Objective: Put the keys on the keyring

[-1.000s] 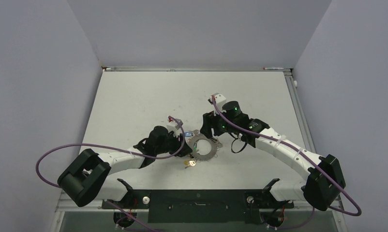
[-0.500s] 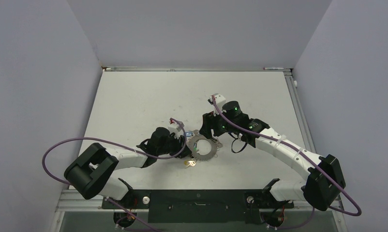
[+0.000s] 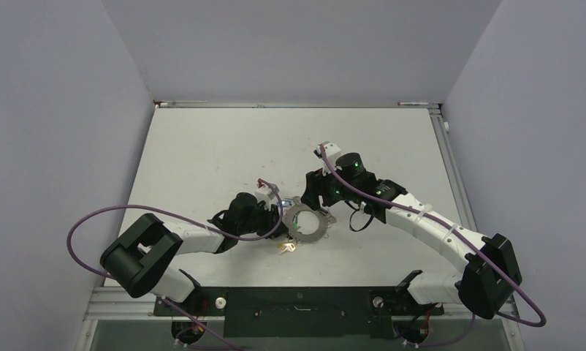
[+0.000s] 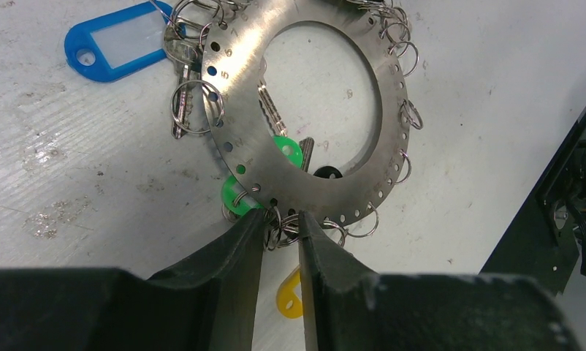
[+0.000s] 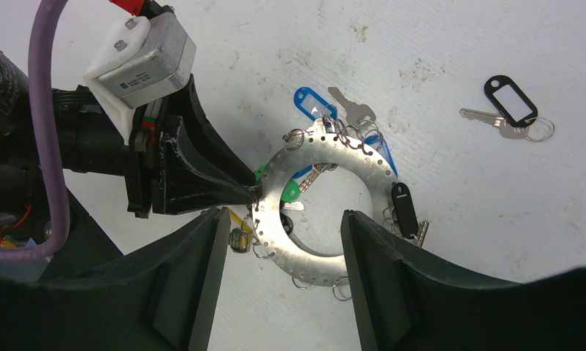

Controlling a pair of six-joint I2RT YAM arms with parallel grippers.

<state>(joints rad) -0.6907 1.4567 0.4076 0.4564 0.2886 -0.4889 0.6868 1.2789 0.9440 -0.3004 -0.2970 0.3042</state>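
The keyring (image 4: 235,110) is a flat grey metal disc with a wide hole, lying on the table; it also shows in the top view (image 3: 305,235) and the right wrist view (image 5: 370,164). Keys with blue (image 4: 118,44), green (image 4: 239,197) and black (image 5: 403,205) tags lie around it. A yellow tag (image 4: 291,296) lies just off its near rim. My left gripper (image 4: 279,223) is nearly closed, closing around small split rings at the disc's rim. My right gripper (image 5: 283,219) is open, above the disc. A loose key with a black tag (image 5: 511,102) lies apart on the table.
The two grippers are close together over the disc in the top view, the left one (image 3: 278,218) and the right one (image 3: 319,201). The white table (image 3: 202,146) is walled on three sides. A purple cable loops from each arm.
My left arm's elbow has shifted right and inward while its gripper stayed at the disc's rim. The right arm and the keyring have not moved.
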